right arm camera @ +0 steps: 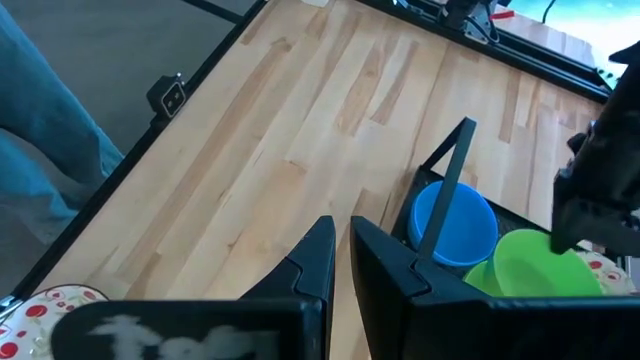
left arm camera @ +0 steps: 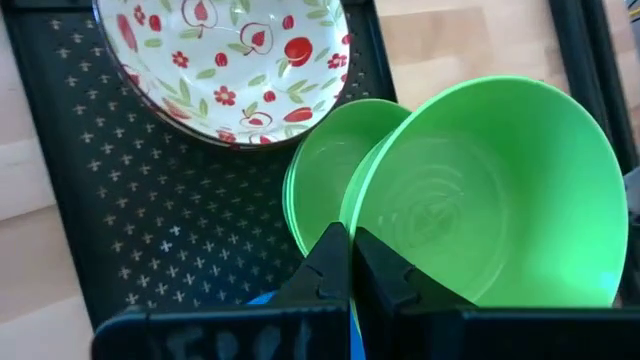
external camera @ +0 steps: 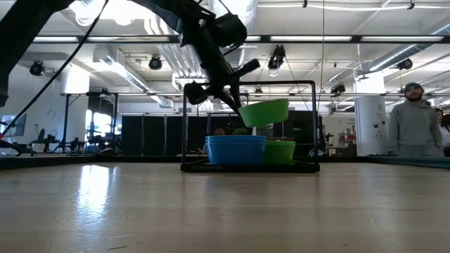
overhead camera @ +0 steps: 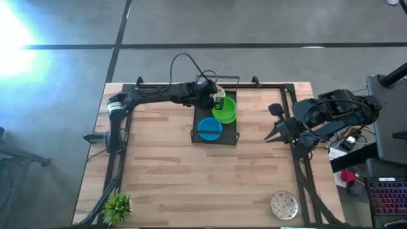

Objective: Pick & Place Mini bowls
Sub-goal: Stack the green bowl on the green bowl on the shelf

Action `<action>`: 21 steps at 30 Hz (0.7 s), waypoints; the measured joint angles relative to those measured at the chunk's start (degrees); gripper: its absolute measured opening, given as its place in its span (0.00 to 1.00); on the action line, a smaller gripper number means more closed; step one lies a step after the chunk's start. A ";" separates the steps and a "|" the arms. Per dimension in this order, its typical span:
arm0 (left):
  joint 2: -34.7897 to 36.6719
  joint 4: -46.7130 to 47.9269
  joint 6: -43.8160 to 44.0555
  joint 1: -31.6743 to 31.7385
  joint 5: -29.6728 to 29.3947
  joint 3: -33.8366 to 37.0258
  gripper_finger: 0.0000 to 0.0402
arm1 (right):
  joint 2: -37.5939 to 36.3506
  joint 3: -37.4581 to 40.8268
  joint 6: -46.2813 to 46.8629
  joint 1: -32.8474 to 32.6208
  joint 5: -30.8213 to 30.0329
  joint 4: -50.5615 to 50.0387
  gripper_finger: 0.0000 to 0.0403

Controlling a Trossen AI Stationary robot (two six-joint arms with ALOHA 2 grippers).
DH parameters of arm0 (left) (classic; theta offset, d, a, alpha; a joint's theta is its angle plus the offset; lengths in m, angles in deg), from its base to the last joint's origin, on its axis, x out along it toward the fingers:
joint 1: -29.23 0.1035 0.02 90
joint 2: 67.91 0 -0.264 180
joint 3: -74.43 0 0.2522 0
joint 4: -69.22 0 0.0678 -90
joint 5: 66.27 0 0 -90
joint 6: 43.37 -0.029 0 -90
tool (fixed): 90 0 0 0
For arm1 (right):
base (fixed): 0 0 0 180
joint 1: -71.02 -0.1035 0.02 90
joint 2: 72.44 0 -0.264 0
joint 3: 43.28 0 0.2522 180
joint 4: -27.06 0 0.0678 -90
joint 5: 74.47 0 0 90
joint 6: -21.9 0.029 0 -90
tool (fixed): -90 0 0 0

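A green mini bowl (left arm camera: 490,200), pinched by its rim in the closed left tool (left arm camera: 350,262), hangs tilted above the green stack (external camera: 280,151) in the black tray (overhead camera: 198,136). Released off-centre, it could tip out. The right tool (overhead camera: 275,133) waits, nearly closed, empty.

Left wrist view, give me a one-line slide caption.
Left pincer shut on a green bowl's rim, held tilted over another green bowl beside a floral bowl.
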 joint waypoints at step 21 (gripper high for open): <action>-5.99 -0.58 -2.28 0.11 -2.04 -1.78 0.00 | 0.00 0.00 0.45 0.02 -0.88 -0.04 0.08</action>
